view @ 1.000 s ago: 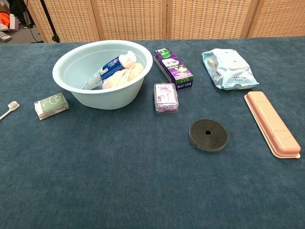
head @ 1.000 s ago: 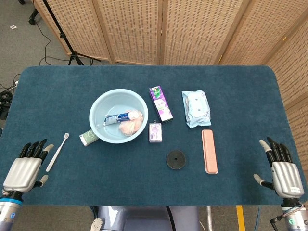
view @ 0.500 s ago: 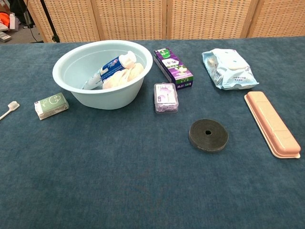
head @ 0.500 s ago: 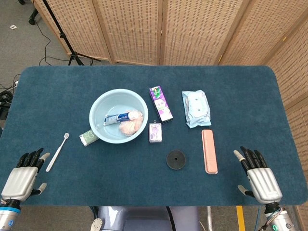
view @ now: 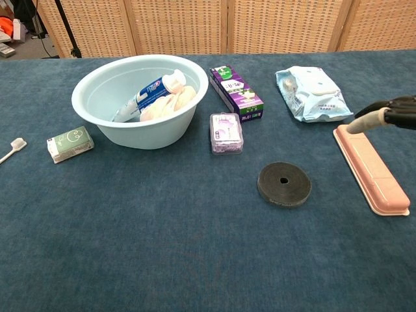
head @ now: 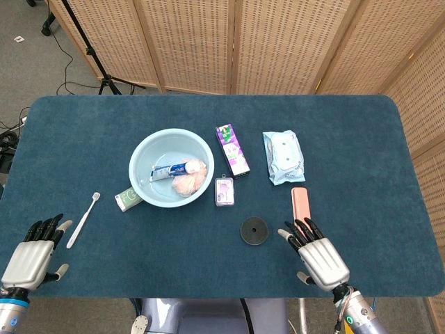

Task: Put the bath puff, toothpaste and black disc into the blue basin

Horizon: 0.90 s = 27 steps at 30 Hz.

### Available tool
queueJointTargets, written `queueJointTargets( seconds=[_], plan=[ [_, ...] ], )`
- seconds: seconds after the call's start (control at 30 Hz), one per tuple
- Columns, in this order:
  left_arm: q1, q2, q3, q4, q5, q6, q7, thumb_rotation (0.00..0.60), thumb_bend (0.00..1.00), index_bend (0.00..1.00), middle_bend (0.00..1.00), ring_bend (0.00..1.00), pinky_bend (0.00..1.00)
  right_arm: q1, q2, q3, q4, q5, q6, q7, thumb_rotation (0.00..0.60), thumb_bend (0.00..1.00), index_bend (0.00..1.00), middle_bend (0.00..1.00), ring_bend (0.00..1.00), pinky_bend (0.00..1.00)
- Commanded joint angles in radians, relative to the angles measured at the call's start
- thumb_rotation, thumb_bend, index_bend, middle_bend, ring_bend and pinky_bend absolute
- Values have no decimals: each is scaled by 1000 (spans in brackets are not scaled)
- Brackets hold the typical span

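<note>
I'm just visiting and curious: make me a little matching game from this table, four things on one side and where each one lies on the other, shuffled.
Things:
1. toothpaste
2. black disc
3. toothbrush
4. right hand

Places:
A. on the cloth, outside the blue basin
B. above the near end of the pink case
C. inside the basin, beside the bath puff
D. near the left hand

Pairs: 1-C, 2-A, 3-D, 4-B

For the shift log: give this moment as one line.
in blue basin: toothpaste, bath puff | black disc: on table | right hand: open, beside disc | left hand: open
</note>
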Motion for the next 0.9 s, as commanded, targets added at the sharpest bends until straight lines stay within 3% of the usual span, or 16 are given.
queueJointTargets(
  seconds=[0.03,0.43,0.57,0.7,0.9],
  plan=[
    [1,-1,-3,3,-2,-6,-3,600,262,0,0,0,0,41,-50,29,-5,63,-44,-44,600,156,147,90,42,0],
    [-1,-9,-17,20,-23,-40,-22,600,263,0,0,0,0,143,-155,76,40,292,-115,-154,600,197,113,40,59,0],
    [0,-12,-21,22,-18,-45,-32,600,263,0,0,0,0,154,-162,74,54,340,-107,-156,600,212,52,106,129,1],
    [2,-13,-23,24,-15,-49,-42,600,263,0,0,0,0,146,-185,69,87,277,-58,-118,600,234,53,165,202,24],
    [4,-18,-26,26,-11,-55,-44,600,263,0,0,0,0,127,-201,57,144,145,18,-26,600,234,53,57,61,24]
  ],
)
